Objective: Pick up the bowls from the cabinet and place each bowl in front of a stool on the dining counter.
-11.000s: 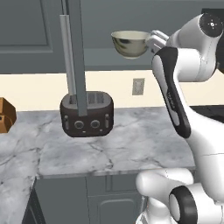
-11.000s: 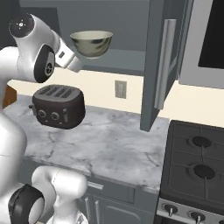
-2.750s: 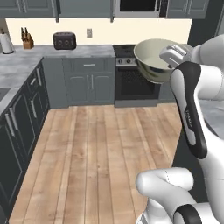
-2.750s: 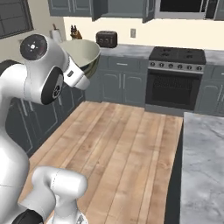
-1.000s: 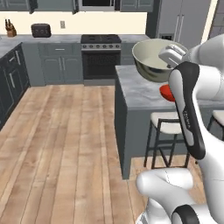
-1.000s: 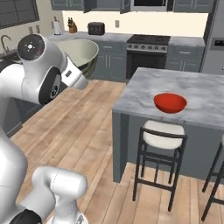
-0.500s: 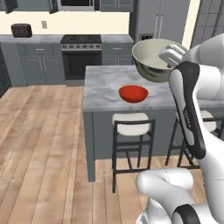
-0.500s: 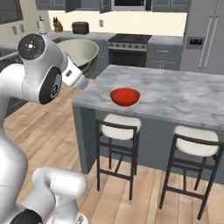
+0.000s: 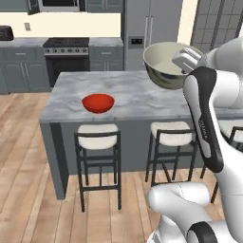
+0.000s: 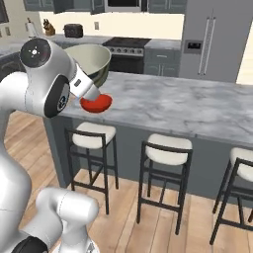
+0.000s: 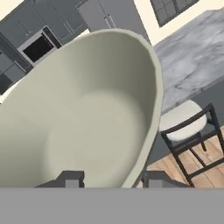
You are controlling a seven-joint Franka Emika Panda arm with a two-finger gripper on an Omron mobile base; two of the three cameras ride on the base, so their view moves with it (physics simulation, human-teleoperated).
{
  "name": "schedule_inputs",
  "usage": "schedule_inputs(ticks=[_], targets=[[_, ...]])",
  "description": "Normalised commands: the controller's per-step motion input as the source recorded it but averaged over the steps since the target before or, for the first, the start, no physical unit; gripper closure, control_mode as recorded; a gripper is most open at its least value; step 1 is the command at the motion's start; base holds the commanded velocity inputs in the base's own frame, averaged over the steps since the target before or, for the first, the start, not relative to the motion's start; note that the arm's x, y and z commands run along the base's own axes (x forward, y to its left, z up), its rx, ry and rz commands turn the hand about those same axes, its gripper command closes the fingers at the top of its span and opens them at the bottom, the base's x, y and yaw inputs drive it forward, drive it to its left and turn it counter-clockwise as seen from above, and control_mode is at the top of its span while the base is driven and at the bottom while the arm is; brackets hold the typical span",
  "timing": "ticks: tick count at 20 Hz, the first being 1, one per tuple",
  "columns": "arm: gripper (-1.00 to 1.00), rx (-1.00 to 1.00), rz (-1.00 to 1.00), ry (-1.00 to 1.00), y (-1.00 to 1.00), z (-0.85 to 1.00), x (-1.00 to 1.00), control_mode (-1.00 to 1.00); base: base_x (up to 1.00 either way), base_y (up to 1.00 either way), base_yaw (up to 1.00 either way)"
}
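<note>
My gripper (image 9: 186,59) is shut on the rim of the cream bowl (image 9: 165,65), holding it tilted in the air short of the dining counter (image 9: 142,97). In the hand view the cream bowl (image 11: 87,118) sits between the fingertips (image 11: 70,178), its hollow facing the camera. The red bowl (image 9: 98,102) rests on the marble top in front of the leftmost stool (image 9: 97,132). From the right base view the cream bowl (image 10: 91,62) appears just above the red bowl (image 10: 96,103), held by my gripper (image 10: 83,85). The cabinet is in the background.
Two more stools (image 10: 168,143) (image 10: 244,160) stand along the near side of the dining counter (image 10: 188,106). Behind it are a stove (image 9: 66,45), a tall fridge (image 9: 147,28) and a toaster (image 10: 73,30). Wooden floor (image 9: 28,190) lies to the left.
The whole scene has shifted as the base drove: the island with the red bowl now lies straight ahead and closer. The cream bowl stays in my grip at the same height.
</note>
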Motion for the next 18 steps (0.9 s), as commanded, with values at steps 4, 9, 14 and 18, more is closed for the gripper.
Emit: schedule_inputs(ticks=[4, 9, 14, 18], targets=[[1.00, 0.00, 0.00, 0.00, 0.00, 0.00, 0.00, 1.00, 0.00, -1.00, 0.00], [1.00, 0.00, 0.00, 0.00, 0.00, 0.00, 0.00, 1.00, 0.13, -0.96, 0.00], [1.00, 0.00, 0.00, 0.00, 0.00, 0.00, 0.00, 1.00, 0.92, -0.35, 0.00], [1.00, 0.00, 0.00, 0.00, 0.00, 0.00, 0.00, 1.00, 1.00, 0.00, -0.01]])
